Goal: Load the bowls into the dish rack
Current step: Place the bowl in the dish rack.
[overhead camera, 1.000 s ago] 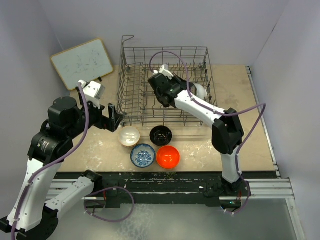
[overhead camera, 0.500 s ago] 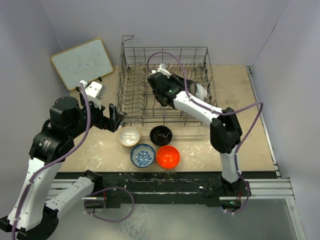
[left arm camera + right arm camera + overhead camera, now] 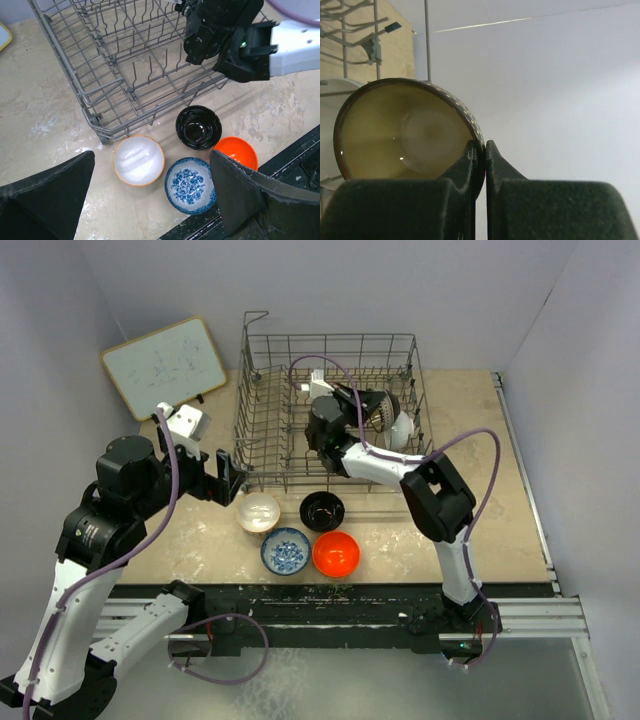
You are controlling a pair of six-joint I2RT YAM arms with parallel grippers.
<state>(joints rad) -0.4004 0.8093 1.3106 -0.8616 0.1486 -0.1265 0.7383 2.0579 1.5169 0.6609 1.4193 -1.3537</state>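
**Brown-rimmed bowl gripped inside the rack, four bowls on the table**

Closest to my arm bases, the blue-and-white bowl (image 3: 286,550) and the orange-red bowl (image 3: 336,553) sit side by side. Just past them, the cream bowl (image 3: 259,511) and the black bowl (image 3: 322,510) lie in front of the dish rack (image 3: 255,420). My left gripper (image 3: 228,476) hangs by the rack's near left corner, jaws wide and empty. Inside the rack, my right gripper (image 3: 480,150) pinches the rim of the tipped-up brown-rimmed bowl (image 3: 405,130), near a white bowl (image 3: 403,426).

Grey dish rack (image 3: 262,412); black bowl (image 3: 198,127), orange-red bowl (image 3: 238,151), cream bowl (image 3: 138,161), blue-and-white floral bowl (image 3: 190,185) — brown-rimmed bowl (image 3: 405,135), olive-tan inside.
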